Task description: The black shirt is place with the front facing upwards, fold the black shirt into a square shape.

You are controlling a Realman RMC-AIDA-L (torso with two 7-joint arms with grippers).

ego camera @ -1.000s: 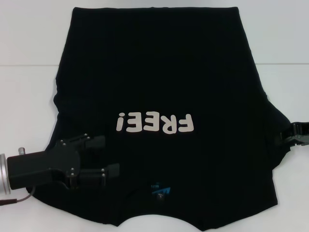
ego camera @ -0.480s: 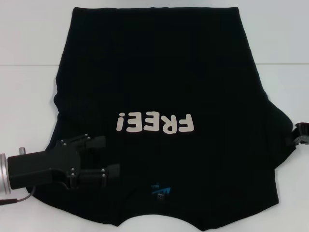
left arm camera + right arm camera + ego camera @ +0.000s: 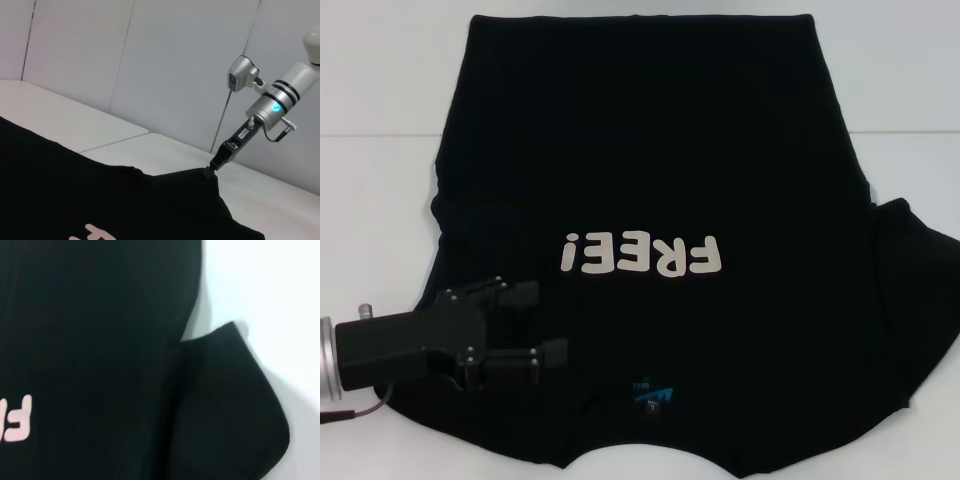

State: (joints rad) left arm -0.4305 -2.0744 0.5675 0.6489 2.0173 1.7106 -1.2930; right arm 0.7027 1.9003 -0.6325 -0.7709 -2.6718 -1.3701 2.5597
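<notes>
desk: white, carrying all | black shirt: spread print-up, right sleeve flat | left gripper: jaws released, over left shoulder | right gripper: withdrawn from head view since earlier, at sleeve edge, jaws closed

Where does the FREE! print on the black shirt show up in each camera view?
Head view: the FREE! print sits mid-picture on the black shirt, whole.
Left wrist view: only a sliver of it, cut off by the picture's edge.
Right wrist view: the F and part of the R, also cut off.
Shared landmark: the shirt's right sleeve.
</notes>
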